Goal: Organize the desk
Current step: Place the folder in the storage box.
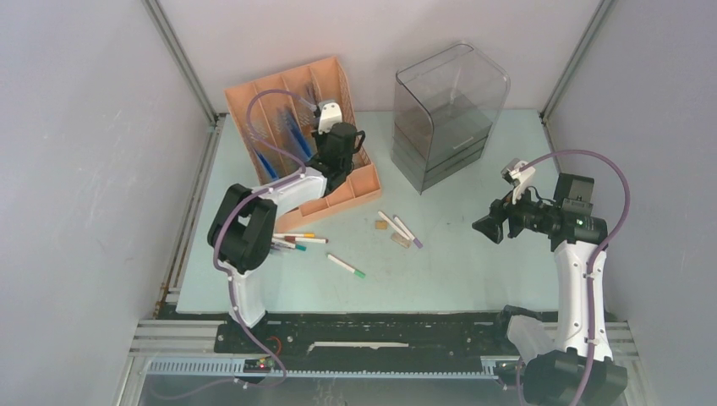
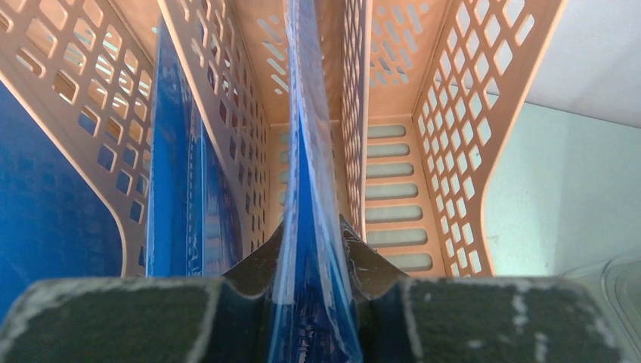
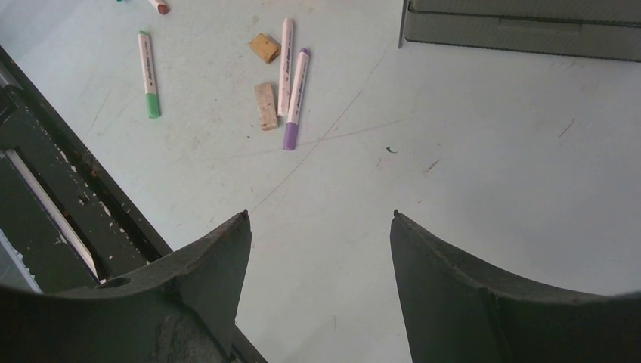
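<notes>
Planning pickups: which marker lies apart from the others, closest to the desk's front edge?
The green-capped marker: it lies alone; the others sit grouped farther back.

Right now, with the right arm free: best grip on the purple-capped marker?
Its purple cap end, from straight above, right gripper jaws across the barrel. The purple-capped marker lies flat on the desk; a second marker and a wooden block crowd the rest of it, while the cap end likely sits clear.

Soft, even light casts faint shadows on the pale mint-green tabletop [image 1: 457, 271]; close-up dark fingers [image 3: 212, 287] blur in wrist views.
</notes>
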`<state>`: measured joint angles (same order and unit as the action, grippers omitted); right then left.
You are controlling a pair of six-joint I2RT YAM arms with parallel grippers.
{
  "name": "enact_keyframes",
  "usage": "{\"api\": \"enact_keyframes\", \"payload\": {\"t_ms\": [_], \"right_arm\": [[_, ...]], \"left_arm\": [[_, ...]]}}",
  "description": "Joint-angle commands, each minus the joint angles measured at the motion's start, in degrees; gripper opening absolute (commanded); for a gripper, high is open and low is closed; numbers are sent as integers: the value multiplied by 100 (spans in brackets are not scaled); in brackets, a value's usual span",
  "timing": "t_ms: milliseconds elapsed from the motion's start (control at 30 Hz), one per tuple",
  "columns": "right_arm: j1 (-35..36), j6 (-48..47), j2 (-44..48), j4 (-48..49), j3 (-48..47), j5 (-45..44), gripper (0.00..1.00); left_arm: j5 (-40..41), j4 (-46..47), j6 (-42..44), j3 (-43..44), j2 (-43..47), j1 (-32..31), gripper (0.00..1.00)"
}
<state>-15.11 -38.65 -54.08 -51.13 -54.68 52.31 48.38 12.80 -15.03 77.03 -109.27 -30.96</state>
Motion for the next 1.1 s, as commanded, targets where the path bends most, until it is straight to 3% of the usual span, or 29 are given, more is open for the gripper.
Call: {"api": "enact_keyframes", "payload": {"t_ms": [0, 167, 433, 633, 800, 1067], "right_arm": [[52, -46, 100, 112, 1, -61, 75], [57, -47, 110, 116, 1, -84, 75], [79, -52, 109, 117, 7, -85, 75], [79, -55, 117, 139, 29, -99, 75], [79, -46, 120, 147, 31, -51, 75], [55, -33, 109, 159, 36, 86, 76]], "left_arm": [[321, 28, -286, 340, -136, 64, 1], [297, -170, -487, 404, -219, 64, 8], [105, -346, -647, 282, 1, 64, 37], [-408, -402, -787, -67, 721, 64, 59], [-1351, -431, -726, -465, 1406, 64, 70], [-4138, -46, -379, -1339, 2459, 92, 92]]}}
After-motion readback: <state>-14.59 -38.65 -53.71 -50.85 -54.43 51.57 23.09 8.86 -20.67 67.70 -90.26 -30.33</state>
